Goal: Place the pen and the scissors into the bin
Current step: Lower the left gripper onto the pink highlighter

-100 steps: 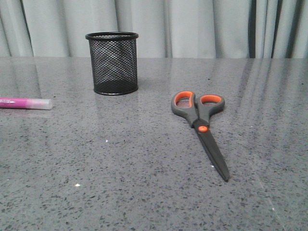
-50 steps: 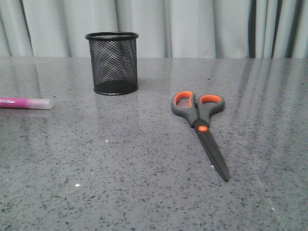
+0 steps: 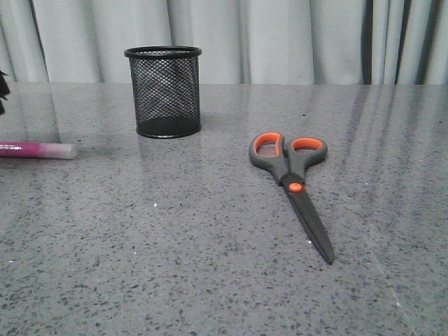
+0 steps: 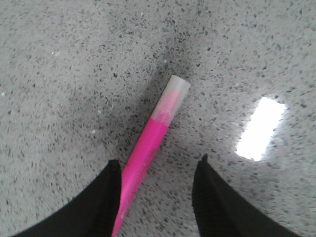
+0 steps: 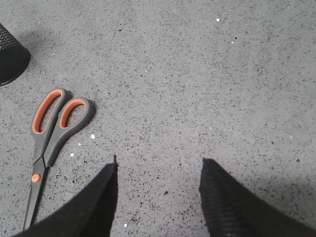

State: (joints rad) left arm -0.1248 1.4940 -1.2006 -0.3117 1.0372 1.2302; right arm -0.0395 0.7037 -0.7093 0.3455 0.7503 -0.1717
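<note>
The magenta pen (image 3: 36, 149) with its whitish cap lies flat at the table's left edge. In the left wrist view the pen (image 4: 150, 143) runs between the fingers of my open left gripper (image 4: 158, 165), close beside one finger, nothing clamped. A dark sliver of that arm (image 3: 2, 89) shows at the far left. The black mesh bin (image 3: 164, 92) stands upright at the back, empty as far as I can see. The scissors (image 3: 293, 185) lie closed on the table, loops toward the bin. My right gripper (image 5: 159, 163) hovers open over bare table, with the scissors (image 5: 51, 138) off to its side.
Grey speckled tabletop (image 3: 210, 266) with a grey curtain behind. A bright light reflection (image 4: 260, 128) sits near the left gripper. The bin's base (image 5: 10, 55) shows in a corner of the right wrist view.
A dark part of the left arm has come into the front view at the far left, and a shadow has fallen over the pen. Pen, scissors and bin have not moved.
</note>
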